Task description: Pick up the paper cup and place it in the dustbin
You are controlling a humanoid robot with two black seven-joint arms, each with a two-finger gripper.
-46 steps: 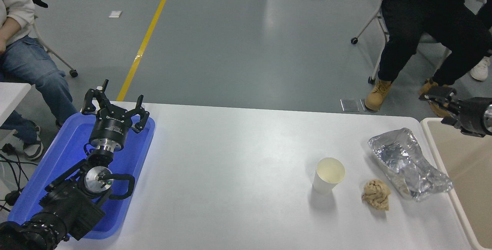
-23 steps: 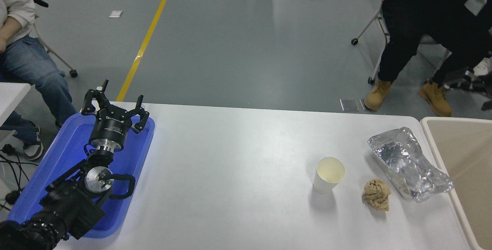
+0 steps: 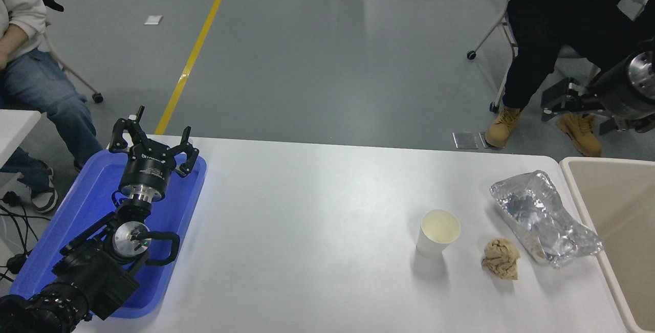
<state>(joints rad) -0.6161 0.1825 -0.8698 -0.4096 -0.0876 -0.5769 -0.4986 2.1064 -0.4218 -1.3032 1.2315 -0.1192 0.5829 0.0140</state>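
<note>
White cup [image 3: 438, 233] stands upright on the tabletop [image 3: 317, 230], right of centre, mouth open toward my camera. It is plain, tapered, rolled rim, cream inside; nothing touches it.

Hidden or cut off from my view:
- Right arm enters at the right edge, above and beyond the tabletop's far corner. Right tool [image 3: 565, 102] is blurred against dark trousers and boots; I cannot tell whether it is spread or clenched. It is well apart from the cup.
- Bin [image 3: 588, 205], beige, is cut by the right and bottom edges; I see its left rim, its far rim and part of its inside.
- Two seated people at the top corners are cropped; legs, torsos, arms, hands and chair parts show.

Other items: tan paper ball [image 3: 501, 258] just right of the cup, not touching it. Crumpled foil bag [image 3: 542, 218] lies between ball and bin, its right end near the bin rim.

Left arm rests at lower left over the blue tray [image 3: 87, 205]; left tool [image 3: 153, 146] is spread, holding nothing, above the tray's far end.

Room: grey floor, one yellow line [image 3: 197, 49] running away from the tabletop, small white scrap [image 3: 153, 19] on the floor beside it.
</note>
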